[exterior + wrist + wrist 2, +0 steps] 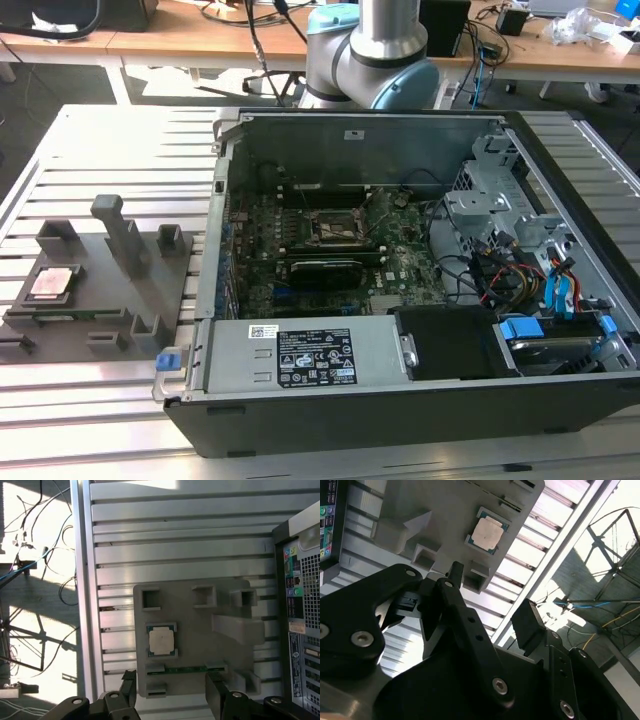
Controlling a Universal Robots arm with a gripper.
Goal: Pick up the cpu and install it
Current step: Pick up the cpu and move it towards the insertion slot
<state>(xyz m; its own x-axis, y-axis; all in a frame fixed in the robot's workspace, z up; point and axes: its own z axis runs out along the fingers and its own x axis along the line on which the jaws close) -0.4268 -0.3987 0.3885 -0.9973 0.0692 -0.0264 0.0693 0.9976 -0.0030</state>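
Clearly the cpu (52, 283) lies flat in its seat on the grey fixture plate (100, 287). The plate sits on the slatted tabletop (120, 140), at the exterior view's left of the open computer case (400, 410). In both wrist views the tool (172, 682) hangs above the plate, released, its fingers spread wide with nothing between them, apart from the cpu.

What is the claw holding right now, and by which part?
Nothing: the open claw is empty; the small silvery-pink square cpu lies apart from it on the grey plastic fixture.
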